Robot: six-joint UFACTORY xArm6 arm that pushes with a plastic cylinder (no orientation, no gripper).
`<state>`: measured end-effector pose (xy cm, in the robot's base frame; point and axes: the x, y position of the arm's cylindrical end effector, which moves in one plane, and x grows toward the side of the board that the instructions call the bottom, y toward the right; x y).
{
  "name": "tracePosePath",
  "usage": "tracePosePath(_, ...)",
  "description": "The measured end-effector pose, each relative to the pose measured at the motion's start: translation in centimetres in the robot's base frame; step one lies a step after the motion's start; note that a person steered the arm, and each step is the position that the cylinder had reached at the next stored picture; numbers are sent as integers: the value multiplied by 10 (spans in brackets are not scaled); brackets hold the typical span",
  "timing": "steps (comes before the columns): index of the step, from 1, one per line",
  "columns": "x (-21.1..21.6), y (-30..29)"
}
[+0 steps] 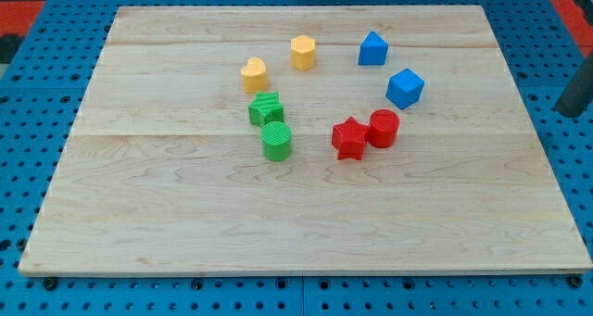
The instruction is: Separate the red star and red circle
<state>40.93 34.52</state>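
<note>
Right of centre, red star (pixel 349 138) touches red circle (pixel 384 128) at its two o'clock; my tip in view off the board's right side; wedge between them carefully.

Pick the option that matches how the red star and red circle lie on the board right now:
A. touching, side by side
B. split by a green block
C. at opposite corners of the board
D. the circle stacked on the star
A: the red star sits right against the red circle, which is on its right in the view, with no gap between them.
</note>
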Motion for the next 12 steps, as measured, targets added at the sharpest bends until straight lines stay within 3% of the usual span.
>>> tracePosePath(2,-1,-8)
tracePosePath(3,6,-48)
tracePosePath(4,83,-59)
tracePosePath(5,91,-130)
tracePosePath(8,39,-240)
tracePosePath(9,48,-226)
tracePosePath(11,60,-286)
tracePosePath(12,55,-280)
